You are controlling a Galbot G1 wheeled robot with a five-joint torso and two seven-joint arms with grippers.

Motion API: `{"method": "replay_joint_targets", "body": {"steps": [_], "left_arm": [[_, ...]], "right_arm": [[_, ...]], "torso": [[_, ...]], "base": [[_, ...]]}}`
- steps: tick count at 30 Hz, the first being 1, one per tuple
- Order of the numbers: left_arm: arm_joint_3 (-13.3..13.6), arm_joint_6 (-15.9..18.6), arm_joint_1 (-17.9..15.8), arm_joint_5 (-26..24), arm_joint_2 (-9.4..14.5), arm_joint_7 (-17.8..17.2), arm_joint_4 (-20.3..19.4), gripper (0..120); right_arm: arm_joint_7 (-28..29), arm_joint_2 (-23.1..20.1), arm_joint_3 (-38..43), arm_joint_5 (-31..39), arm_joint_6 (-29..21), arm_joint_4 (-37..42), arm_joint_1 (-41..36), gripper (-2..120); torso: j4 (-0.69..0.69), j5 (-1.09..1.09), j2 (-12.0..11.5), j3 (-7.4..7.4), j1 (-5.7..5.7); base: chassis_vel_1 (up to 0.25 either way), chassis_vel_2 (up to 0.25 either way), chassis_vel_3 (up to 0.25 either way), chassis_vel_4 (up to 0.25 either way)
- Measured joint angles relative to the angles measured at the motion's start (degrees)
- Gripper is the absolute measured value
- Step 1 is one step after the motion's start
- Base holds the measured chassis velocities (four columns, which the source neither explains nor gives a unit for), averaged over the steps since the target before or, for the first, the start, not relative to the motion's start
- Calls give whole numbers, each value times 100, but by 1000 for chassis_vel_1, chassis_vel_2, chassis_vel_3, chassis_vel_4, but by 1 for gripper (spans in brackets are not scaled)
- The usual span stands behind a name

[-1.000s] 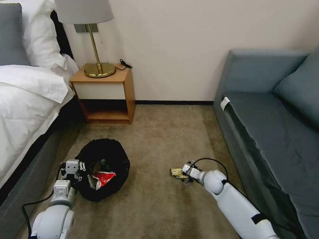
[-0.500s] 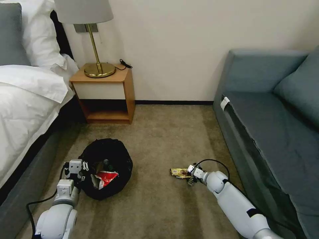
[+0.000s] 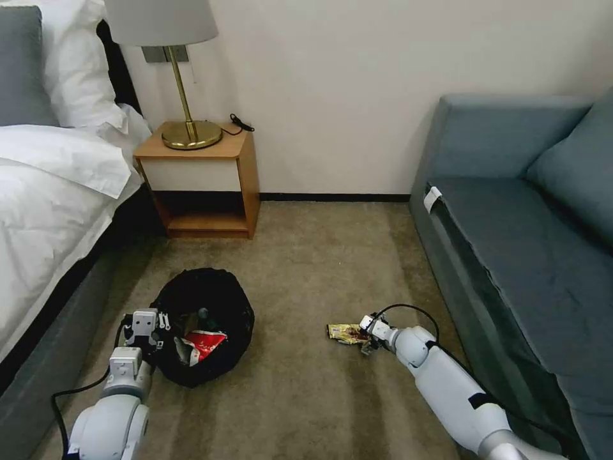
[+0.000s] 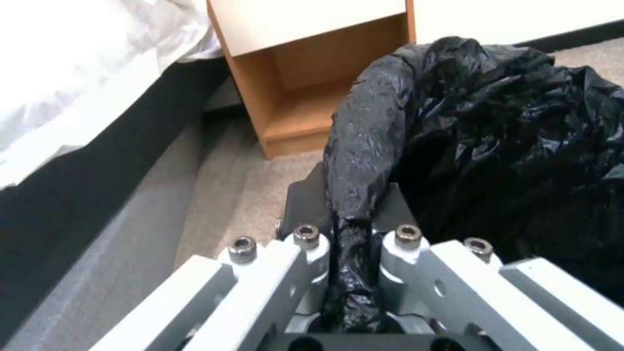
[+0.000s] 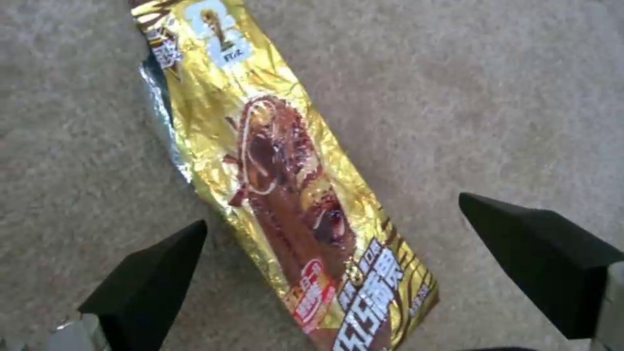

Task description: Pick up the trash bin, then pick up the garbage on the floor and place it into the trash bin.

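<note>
Beige carpet floor (image 3: 306,268). Plain cream wall (image 3: 357,76), dark baseboard (image 3: 332,197) along bottom. Wooden nightstand (image 3: 204,182) against wall, open shelf below; brass lamp (image 3: 182,76) with pale shade on top. Bed (image 3: 51,185) with white linen at left. Grey-blue sofa (image 3: 523,243) at right.

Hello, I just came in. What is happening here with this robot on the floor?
The robot is tidying litter from the carpet. Its left gripper is shut on the black bag at the rim of the trash bin, beside the bed; a red-and-white carton already lies inside. Its right gripper is open and low over a gold snack wrapper lying flat on the carpet near the sofa, one finger on each side of it. The wrapper is not yet gripped.
</note>
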Motion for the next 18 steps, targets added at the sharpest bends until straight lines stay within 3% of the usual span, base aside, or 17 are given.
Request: {"method": "replay_joint_targets", "body": {"steps": [18], "left_arm": [[53, -7, -26, 20, -61, 3, 37, 0]], "right_arm": [[61, 69, 15, -63, 140, -345, 193, 100]], "torso": [[0, 0, 0, 0, 0]], "base": [[0, 0, 0, 0]]}}
